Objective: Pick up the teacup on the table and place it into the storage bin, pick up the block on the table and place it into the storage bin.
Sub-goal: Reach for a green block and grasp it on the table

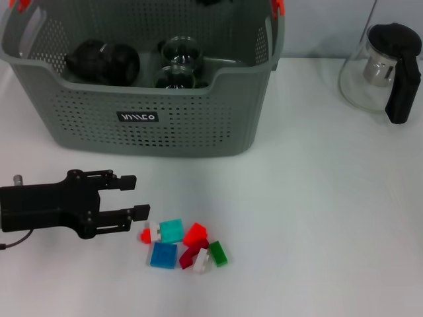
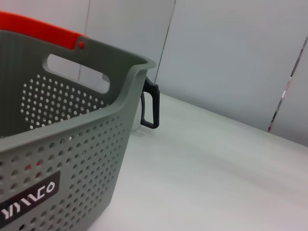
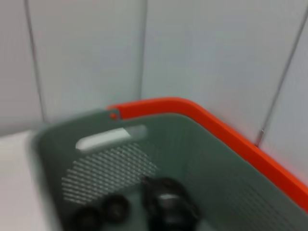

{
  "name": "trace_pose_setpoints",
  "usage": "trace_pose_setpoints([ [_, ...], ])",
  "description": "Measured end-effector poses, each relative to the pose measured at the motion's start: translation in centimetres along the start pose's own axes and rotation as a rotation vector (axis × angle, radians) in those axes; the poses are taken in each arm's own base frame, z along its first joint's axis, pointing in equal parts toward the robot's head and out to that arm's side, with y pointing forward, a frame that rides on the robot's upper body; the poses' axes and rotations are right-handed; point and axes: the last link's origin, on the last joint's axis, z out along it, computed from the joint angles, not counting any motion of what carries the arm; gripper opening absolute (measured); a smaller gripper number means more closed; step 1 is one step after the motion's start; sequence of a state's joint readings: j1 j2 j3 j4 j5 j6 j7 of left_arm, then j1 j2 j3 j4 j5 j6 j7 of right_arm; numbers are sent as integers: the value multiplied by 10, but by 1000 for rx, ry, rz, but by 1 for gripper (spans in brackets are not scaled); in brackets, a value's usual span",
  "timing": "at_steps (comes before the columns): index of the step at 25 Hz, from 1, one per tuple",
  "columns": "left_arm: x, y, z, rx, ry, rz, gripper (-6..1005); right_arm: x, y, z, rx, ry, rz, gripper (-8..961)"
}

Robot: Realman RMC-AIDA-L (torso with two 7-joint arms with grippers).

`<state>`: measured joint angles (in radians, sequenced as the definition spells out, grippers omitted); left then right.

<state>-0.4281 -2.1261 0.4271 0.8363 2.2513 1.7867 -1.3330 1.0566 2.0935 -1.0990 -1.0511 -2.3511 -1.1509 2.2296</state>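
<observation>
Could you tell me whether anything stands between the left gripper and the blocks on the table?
Nothing visible does. The left gripper is open, low over the table, with bare surface between its fingertips and the cluster of blocks just beyond them. The storage bin sits farther back, off that line.

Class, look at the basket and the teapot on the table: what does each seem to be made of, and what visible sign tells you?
Storage bin: probably matte grey-green moulded plastic, given its perforated walls and orange handle tabs. Teapot: see-through body, likely glass, with a black handle and lid that look plastic.
</observation>
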Motion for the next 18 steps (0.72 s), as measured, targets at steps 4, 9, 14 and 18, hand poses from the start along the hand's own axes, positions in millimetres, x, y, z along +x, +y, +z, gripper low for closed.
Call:
trace_pose_setpoints([
  [4, -1, 0, 0, 1, -1, -1, 661, 13, 13, -22, -123, -37, 23, 676],
  [9, -1, 1, -2, 2, 0, -1, 661, 43, 33, -54, -256, 15, -3, 879],
  [14, -2, 0, -2, 7, -1, -1, 661, 83, 52, -78, -384, 143, -81, 947],
  [18, -1, 0, -1, 7, 5, -2, 661, 111, 65, -75, -431, 299, -104, 946],
])
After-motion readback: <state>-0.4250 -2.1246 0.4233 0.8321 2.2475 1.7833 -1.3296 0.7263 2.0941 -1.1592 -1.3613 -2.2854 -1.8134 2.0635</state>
